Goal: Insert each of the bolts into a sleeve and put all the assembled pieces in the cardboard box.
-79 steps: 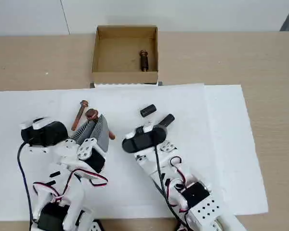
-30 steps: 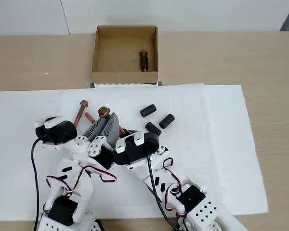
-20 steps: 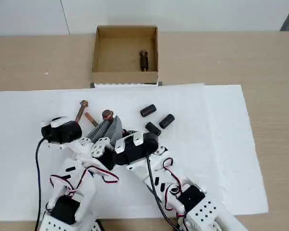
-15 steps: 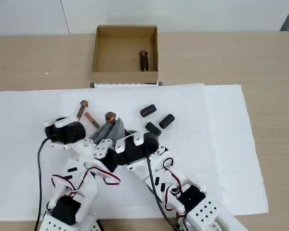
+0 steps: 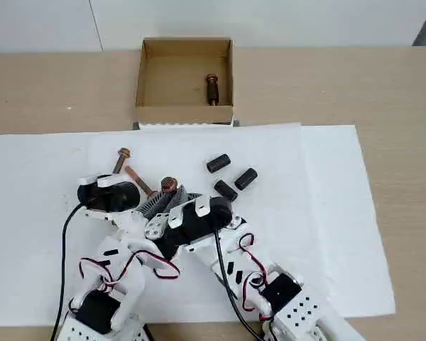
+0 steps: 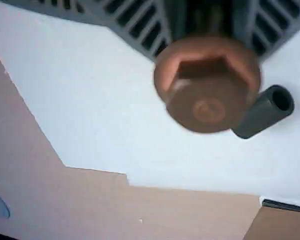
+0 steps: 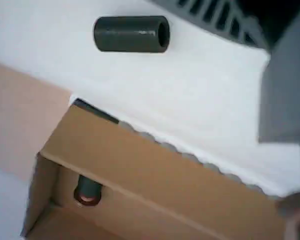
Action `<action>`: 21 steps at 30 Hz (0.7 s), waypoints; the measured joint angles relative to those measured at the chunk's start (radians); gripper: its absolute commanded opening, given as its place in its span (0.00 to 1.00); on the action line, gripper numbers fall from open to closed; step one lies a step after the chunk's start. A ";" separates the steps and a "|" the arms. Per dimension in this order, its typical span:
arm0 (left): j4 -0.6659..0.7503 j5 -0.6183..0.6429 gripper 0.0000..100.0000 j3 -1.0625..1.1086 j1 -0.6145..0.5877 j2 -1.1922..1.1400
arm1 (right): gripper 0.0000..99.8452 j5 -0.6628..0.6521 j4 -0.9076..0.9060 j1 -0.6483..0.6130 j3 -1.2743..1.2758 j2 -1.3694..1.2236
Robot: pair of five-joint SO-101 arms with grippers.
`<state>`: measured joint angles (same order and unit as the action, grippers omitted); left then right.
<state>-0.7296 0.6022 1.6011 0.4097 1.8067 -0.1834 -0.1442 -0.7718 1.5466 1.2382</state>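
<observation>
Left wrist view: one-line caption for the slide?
Left gripper clamps a copper-coloured bolt, hex head toward the camera, over white paper where a black sleeve lies loose.

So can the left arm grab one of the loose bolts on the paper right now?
Probably not: the left arm's fingers are shut on a bolt. The loose bolts lie uncovered beside it, so the way looks free once that one is released.
</observation>
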 measured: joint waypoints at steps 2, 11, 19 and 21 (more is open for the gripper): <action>0.000 -0.018 0.11 0.000 0.000 0.002 | 0.00 0.000 0.000 0.000 0.000 0.000; -0.005 -0.117 0.22 0.000 0.000 0.002 | 0.00 0.000 0.000 0.000 0.000 0.000; -0.008 -0.189 0.22 -0.018 0.000 0.000 | 0.00 0.000 0.009 0.000 -0.002 0.000; -0.008 -0.221 0.22 -0.018 -0.008 0.000 | 0.00 0.000 0.009 0.000 -0.002 0.000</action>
<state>-0.7373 0.3813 1.5827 0.4020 1.8067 -0.1834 -0.1350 -0.7718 1.5451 1.2382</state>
